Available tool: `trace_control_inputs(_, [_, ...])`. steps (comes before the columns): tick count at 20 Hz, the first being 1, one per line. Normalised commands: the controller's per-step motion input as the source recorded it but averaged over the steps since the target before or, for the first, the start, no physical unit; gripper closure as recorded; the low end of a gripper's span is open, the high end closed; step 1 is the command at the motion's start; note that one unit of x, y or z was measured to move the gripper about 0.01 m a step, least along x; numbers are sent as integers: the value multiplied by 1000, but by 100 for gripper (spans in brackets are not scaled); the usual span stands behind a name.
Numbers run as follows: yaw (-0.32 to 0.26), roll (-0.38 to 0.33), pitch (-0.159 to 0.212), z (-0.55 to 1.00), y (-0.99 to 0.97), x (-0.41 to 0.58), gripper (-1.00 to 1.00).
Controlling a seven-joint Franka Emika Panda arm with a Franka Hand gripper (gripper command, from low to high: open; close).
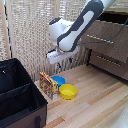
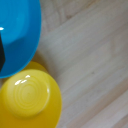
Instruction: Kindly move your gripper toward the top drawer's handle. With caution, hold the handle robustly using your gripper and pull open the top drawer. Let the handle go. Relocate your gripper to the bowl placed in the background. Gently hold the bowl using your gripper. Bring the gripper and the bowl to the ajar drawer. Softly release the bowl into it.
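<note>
In the exterior view the white gripper (image 1: 65,64) hangs above the blue bowl (image 1: 58,80), its two dark fingers apart with nothing between them. The blue bowl rests on the wooden floor beside a larger yellow bowl (image 1: 68,91). The wrist view shows the blue bowl (image 2: 17,35) close below, the yellow bowl (image 2: 27,97) touching its rim, and a sliver of one dark finger (image 2: 1,52) at the frame's edge. At the exterior view's right, the top drawer (image 1: 107,40) juts out from the dresser further than the drawer below, and its silver handle (image 1: 97,38) is free.
A patterned box (image 1: 48,85) stands right beside the blue bowl. A large black case (image 1: 17,95) fills the exterior view's left. The lower drawer (image 1: 111,64) is below the top one. A woven screen (image 1: 30,30) closes off the back.
</note>
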Motion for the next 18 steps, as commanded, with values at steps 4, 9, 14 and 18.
trace_control_inputs(4, [-179,32,58,-81,-556,186,-100])
trace_control_inputs(9, [-89,6,92,-277,-356,183,-100])
trace_control_inputs(14, [67,20,-3,-343,384,247,-100])
trace_control_inputs(18, [38,29,-18,-61,231,324,-100])
